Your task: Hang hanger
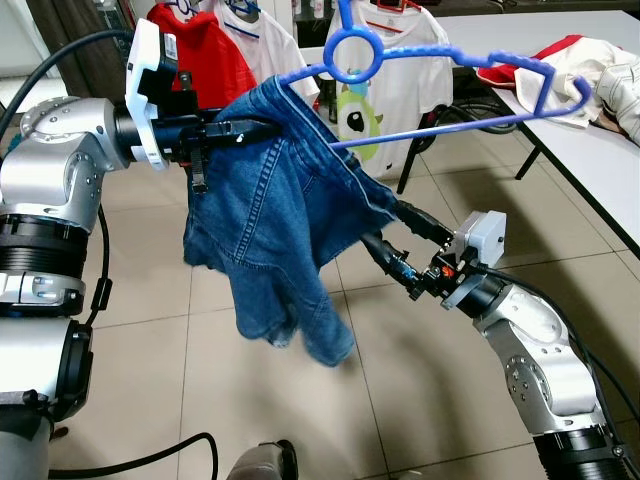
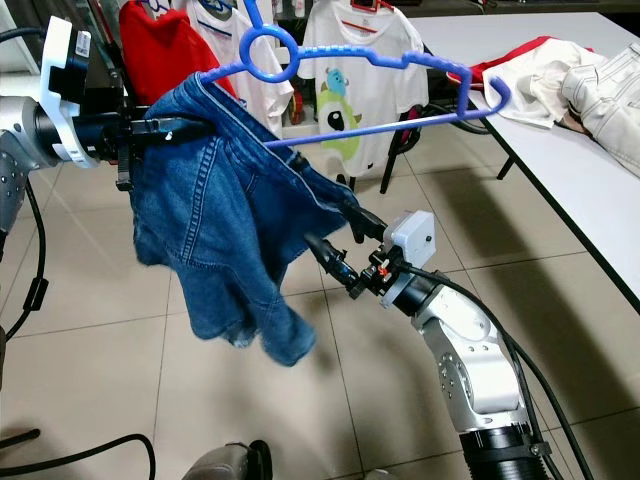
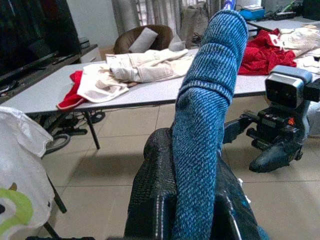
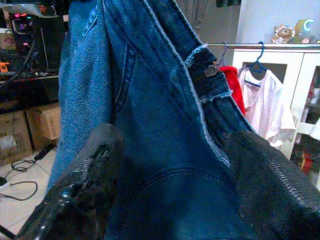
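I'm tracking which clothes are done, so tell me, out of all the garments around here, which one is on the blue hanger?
The blue denim garment, draped over the blue hanger between the left gripper and right gripper. The T-shirts hang behind; other clothes lie on the table.

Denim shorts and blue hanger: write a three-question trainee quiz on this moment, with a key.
1. True or false: the denim shorts lie flat on the table.
2. Which gripper pinches denim up near the blue hanger? A) left gripper B) right gripper
3. Fill in: behind the shorts, a red shirt and white shirts hang on a ____.

Key:
1. False; they hang in the air, draped on the hanger.
2. A; its jaws are shut on a fold, while the right gripper's jaws straddle the fabric lower down.
3. Rack.
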`<state>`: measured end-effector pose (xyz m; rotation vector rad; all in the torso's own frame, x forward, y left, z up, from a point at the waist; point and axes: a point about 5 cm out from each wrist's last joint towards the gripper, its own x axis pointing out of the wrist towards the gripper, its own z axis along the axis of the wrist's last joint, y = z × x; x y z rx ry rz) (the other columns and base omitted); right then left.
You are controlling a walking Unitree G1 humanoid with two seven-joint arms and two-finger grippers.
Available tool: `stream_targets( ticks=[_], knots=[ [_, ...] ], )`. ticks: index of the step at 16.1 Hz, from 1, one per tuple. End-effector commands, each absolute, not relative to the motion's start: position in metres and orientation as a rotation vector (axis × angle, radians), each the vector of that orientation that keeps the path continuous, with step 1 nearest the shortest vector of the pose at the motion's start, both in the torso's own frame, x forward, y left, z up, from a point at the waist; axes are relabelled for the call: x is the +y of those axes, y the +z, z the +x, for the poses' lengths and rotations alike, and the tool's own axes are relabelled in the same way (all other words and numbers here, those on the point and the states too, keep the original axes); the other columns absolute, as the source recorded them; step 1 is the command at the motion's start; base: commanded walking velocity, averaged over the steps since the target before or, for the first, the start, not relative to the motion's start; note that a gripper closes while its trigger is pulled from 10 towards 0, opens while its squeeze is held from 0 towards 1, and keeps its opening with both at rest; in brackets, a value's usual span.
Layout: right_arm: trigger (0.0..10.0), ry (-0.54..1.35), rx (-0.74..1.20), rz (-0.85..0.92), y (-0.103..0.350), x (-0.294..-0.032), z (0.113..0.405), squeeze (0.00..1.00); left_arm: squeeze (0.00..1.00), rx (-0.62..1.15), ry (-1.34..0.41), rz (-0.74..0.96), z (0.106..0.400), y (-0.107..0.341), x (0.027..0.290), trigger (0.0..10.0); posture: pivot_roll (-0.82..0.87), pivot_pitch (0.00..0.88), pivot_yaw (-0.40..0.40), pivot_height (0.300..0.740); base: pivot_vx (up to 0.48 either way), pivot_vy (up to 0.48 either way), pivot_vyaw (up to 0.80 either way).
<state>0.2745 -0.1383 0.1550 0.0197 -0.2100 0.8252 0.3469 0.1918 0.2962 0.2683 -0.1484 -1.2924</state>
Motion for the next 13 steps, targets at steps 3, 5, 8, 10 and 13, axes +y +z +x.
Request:
stream_targets(
  ticks=[3,5,8,10,13],
  knots=[
    [10.0,0.806,-0.210,-0.036,0.157,-0.130,0.282,1.00,0.00,-0.185,-1.330,0.265,0.340,0.300,0.186,0.0,-0.07,0.057,0.068,0.740,0.000,0.000,0.00],
    [10.0,0.791,-0.205,-0.089,0.154,-0.119,0.293,0.00,0.00,-0.176,-1.376,0.252,0.336,0.296,0.177,0.0,-0.07,0.061,0.072,0.740,0.000,0.000,0.00],
    [10.0,0.743,-0.193,-0.127,0.153,-0.119,0.305,0.00,0.00,-0.171,-1.377,0.248,0.335,0.294,0.175,0.0,-0.06,0.062,0.072,0.740,0.000,0.000,0.00],
    [10.0,0.772,-0.203,-0.123,0.152,-0.118,0.302,0.00,0.00,-0.176,-1.365,0.246,0.334,0.296,0.176,0.0,-0.06,0.064,0.068,0.740,0.000,0.000,0.00],
    [10.0,0.928,-0.160,-0.119,0.139,-0.111,0.287,0.00,0.00,-0.206,-1.344,0.230,0.333,0.304,0.179,0.0,-0.05,0.070,0.069,0.740,0.000,0.000,0.00]
  ],
)
